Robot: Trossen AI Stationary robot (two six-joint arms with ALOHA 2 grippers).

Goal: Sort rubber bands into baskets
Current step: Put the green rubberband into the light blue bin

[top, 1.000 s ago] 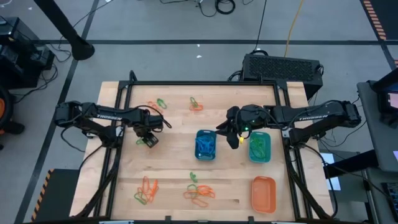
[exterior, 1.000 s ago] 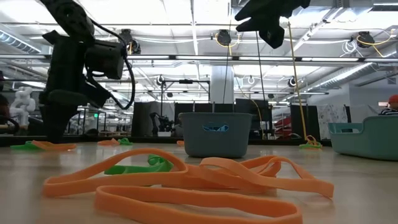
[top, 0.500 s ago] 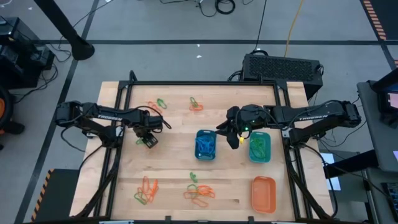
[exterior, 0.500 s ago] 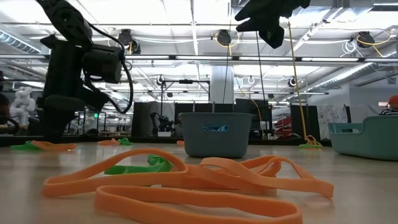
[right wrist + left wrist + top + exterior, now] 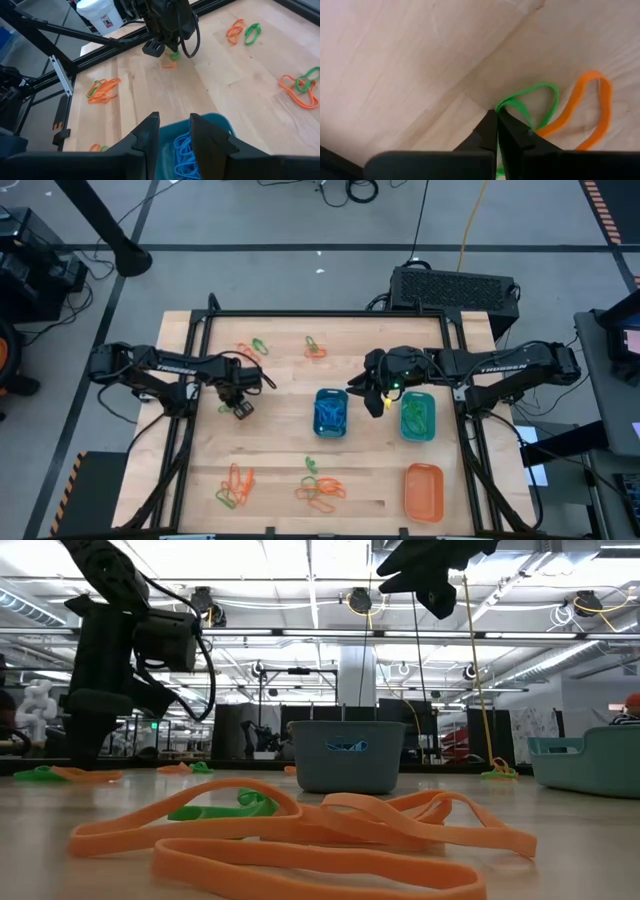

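Note:
My left gripper [image 5: 240, 409] stands low on the table's left half, shut on a green rubber band [image 5: 535, 102] that lies beside an orange rubber band [image 5: 592, 107]. My right gripper [image 5: 378, 402] hangs high between the blue basket [image 5: 331, 412] and the teal-green basket [image 5: 417, 416]. Its fingers [image 5: 175, 125] are apart with nothing between them. The orange basket [image 5: 423, 490] stands at the near right. Blue bands lie in the blue basket and green ones in the teal-green basket. My left gripper pinches the green band [image 5: 506, 104] partway along between its two fingertips. The fingers come from above, pointing down at the wood. The rest of the loop [image 5: 547, 95] lies slack on the table beyond the fingertips and beneath the fingers.
Loose orange and green bands lie in heaps at the far left [image 5: 252, 347], far middle [image 5: 315, 347], near left [image 5: 235, 485] and near middle [image 5: 320, 488]. A black frame [image 5: 330, 315] rims the table. The low view shows orange bands [image 5: 300, 830] close in front.
My left gripper has shut on the green band where it lies and has shifted slightly. My right gripper has kept still above the baskets.

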